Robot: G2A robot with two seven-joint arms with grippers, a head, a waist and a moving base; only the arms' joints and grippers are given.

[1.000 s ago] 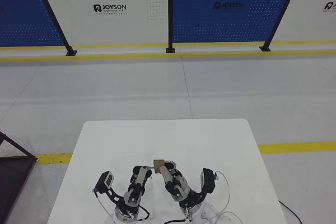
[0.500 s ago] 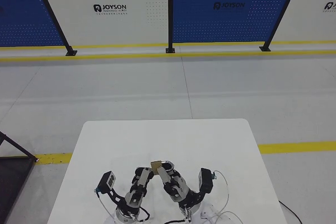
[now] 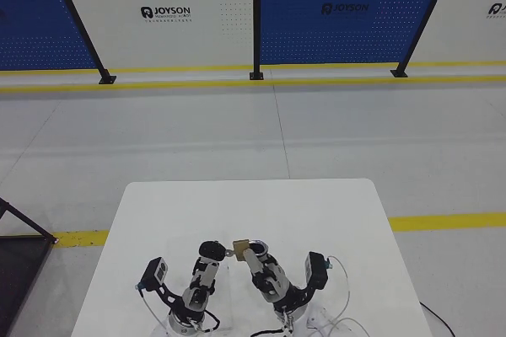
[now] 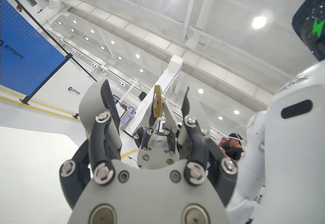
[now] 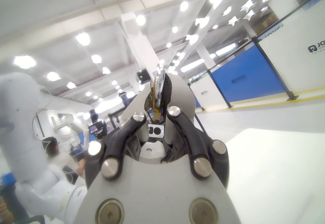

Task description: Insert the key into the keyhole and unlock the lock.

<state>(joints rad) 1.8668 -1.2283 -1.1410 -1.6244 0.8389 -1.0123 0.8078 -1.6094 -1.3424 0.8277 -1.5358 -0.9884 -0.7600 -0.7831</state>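
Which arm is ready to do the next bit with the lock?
Left, probably. The left gripper is open and empty, right beside the lock. The right gripper is shut on the lock, so it is busy holding it.

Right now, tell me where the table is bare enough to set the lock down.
The table is bare across its far half and along both side edges. It is crowded at the near middle, where the right gripper holds the lock beside the left gripper.
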